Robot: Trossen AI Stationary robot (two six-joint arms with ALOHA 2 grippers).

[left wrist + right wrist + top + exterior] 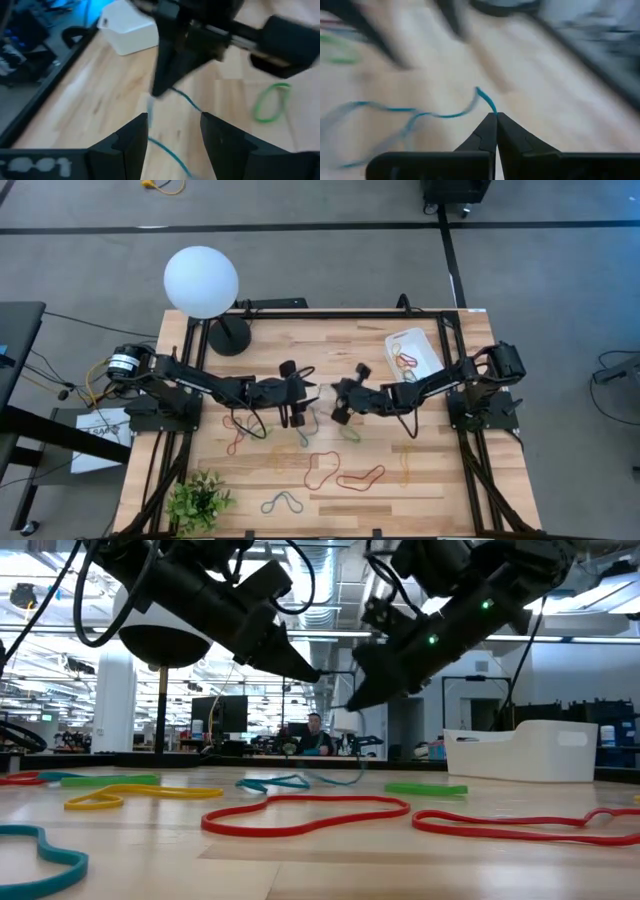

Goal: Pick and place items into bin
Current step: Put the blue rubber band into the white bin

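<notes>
Pale wooden table [430, 480] of jointed planks with visible grain and a smooth, lightly sheened top. Thin rubber bands [360, 477] lie on it, smooth and slightly glossy. At the table's far right corner, a white plastic bin [415, 350], smooth-walled. Matt black fingers [132, 142] on the left gripper [172, 137].

Right wrist view smeared; bin [129, 31] cut off in the left one
</notes>
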